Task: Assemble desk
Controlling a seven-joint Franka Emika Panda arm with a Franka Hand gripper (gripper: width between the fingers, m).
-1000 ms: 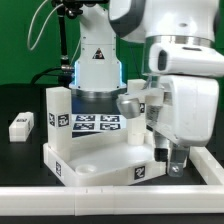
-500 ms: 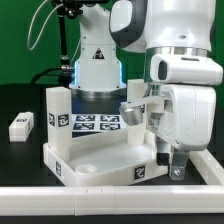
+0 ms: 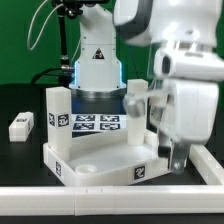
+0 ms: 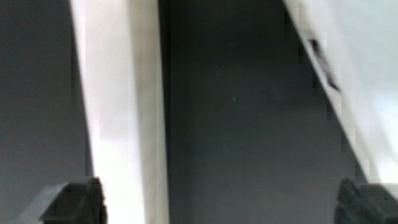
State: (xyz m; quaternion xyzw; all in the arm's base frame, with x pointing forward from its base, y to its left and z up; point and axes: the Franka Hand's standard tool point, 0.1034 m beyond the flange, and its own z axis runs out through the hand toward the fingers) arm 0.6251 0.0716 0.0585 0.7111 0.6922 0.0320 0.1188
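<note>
looking at the exterior view, the tabletop sits in the middle of the black table, just in front of the marker board and behind the white rail. an upright leg stands in its far corner on the exterior view's left, and a loose leg lies well off to that side. the gripper hangs by the tabletop's near corner on the exterior view's right, bit blurry. wrist view shows its fingertips spread wide, nothing pinched between them.
</note>
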